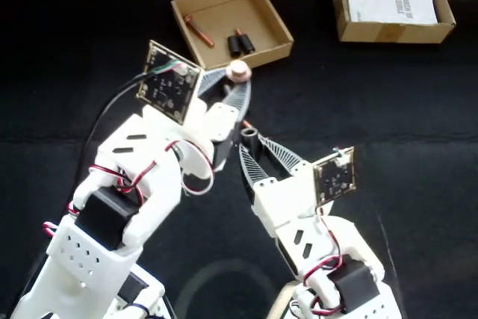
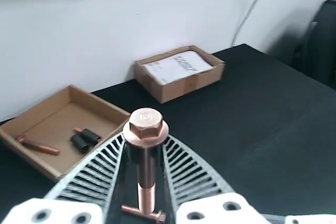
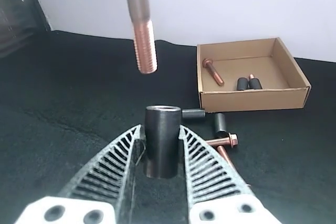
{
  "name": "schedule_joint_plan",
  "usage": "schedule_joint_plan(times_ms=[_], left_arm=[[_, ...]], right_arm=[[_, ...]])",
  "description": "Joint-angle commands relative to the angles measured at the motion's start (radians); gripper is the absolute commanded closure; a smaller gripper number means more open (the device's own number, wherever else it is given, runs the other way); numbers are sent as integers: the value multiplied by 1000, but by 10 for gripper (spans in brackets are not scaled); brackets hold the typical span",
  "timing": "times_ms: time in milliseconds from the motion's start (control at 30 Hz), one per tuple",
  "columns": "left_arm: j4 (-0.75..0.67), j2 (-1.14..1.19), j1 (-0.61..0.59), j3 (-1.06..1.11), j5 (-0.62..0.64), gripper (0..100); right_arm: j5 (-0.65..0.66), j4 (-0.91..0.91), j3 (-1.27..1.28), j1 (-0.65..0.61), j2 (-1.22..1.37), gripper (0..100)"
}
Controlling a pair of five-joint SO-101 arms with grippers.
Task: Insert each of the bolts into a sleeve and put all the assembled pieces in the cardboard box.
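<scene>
The right gripper point(image 3: 160, 127) pinches an upright sleeve point(image 3: 161, 145). At its 12 o'clock in the high view, the left gripper point(image 2: 146, 139) clamps a bolt point(image 2: 148, 156), its threaded tip above the bore and seemingly off its line. Lowered so, the threads may catch the rim and tip the sleeve. Farther off at 12 o'clock sits the cardboard box point(image 1: 231, 13).

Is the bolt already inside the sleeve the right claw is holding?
No, the bolt hangs with its threaded tip above the open top of the sleeve in the right claw.
</scene>
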Motion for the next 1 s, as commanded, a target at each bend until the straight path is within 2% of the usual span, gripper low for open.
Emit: schedule_joint_plan(times_ms=[0,267,367,500,800,967], left_arm=[[-21,-22,30,-8,5,992],[-9,-21,24,-7,8,992],[15,-19,22,1,97,992],[9,-18,28,48,180,992],[6,56,22,58,180,992],[-78,93,22,56,180,992]], right_arm=[[-5,-74,42,1,-21,991],[-5,-248,151,31,-16,991],[-5,-275,154,31,-15,991],[-5,-275,154,31,-15,991],[-5,-275,153,31,-15,991],[-5,-272,153,30,-18,991]])
